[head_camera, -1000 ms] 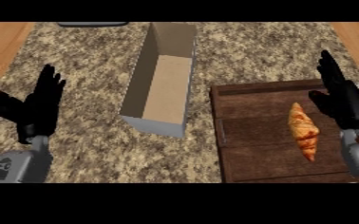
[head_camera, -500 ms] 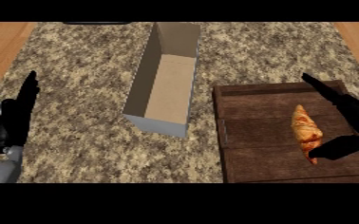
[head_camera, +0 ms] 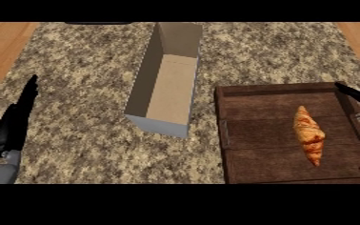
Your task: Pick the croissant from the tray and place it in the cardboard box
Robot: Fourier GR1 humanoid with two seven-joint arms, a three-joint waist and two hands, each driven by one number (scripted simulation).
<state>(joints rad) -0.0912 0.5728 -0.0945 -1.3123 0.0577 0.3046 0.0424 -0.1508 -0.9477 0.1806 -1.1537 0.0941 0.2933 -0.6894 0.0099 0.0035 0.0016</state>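
Croissant (head_camera: 309, 134) lies lengthwise on the wooden tray (head_camera: 260, 143) at bench's near right corner, untouched; left robot hand (head_camera: 20, 117) at left edge, fingers straight, released; cardboard box (head_camera: 151, 78) mid-bench, open top, long axis near-to-far; right robot hand (head_camera: 348, 90) barely shows at right edge, state can't tell.

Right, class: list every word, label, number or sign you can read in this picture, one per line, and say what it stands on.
None: no readable text shows anywhere.
Open brown cardboard box: plain walls and floor, no print.
Dark wooden tray: bare planks, no mark.
Golden-brown croissant: no label.
Speckled granite counter top: pattern only.
Black left hand and black right hand: no markings visible.
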